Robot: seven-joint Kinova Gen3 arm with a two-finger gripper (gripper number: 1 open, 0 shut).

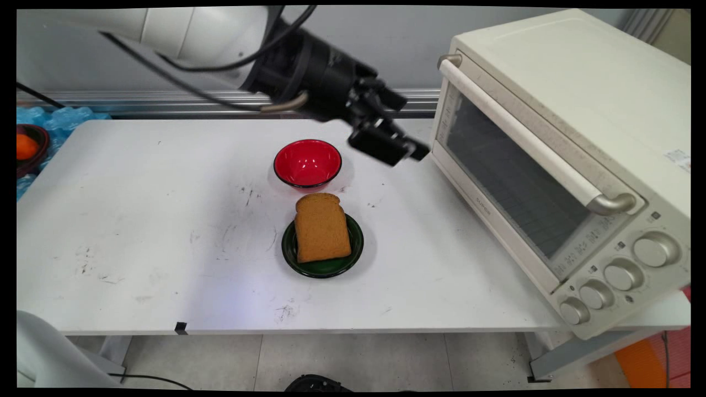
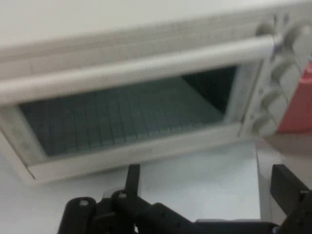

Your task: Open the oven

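Note:
My gripper [image 1: 409, 150] hangs above the table, pointing at the cream toaster oven [image 1: 557, 160], just left of its shut glass door. It is open and holds nothing. In the hand view the gripper [image 2: 209, 184] faces the oven's [image 2: 146, 92] door, with the long handle [image 2: 136, 68] running across above the glass and the two fingers [image 2: 132, 178] spread wide. An empty red bowl [image 1: 307, 162] stands on the table just left of the gripper. In front of the bowl a slice of brown bread [image 1: 321, 227] lies on a dark green plate [image 1: 322, 268].
The oven takes up the table's right side, with its knobs [image 1: 623, 274] at the near right end. At the far left, off the table [image 1: 138, 220], a dark bowl holding something orange [image 1: 26, 146] sits on blue wrap.

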